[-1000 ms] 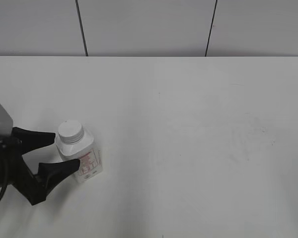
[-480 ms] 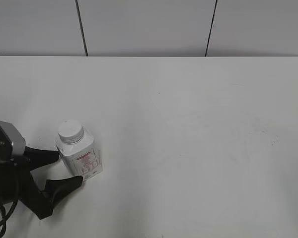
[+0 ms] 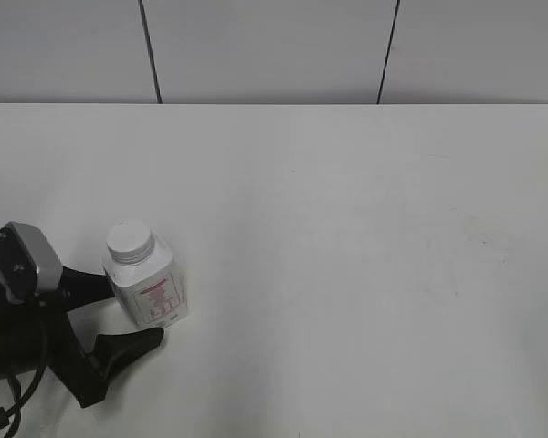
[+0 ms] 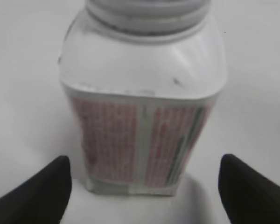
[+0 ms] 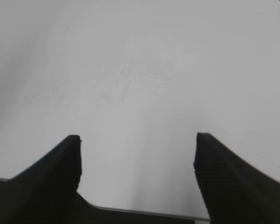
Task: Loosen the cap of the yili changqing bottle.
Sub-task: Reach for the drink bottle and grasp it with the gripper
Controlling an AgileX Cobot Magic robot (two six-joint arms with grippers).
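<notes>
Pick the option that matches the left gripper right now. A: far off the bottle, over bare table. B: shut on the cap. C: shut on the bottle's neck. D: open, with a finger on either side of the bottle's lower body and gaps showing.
D: in the left wrist view the left gripper is open, its fingertips standing apart from the label of the yili changqing bottle, and the cap is untouched.

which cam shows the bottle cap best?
Exterior view: the whole cap is visible on the upright bottle, top and rim. Left wrist view crops it at the frame's top edge, blurred. Right wrist view shows only bare table, no cap.
</notes>
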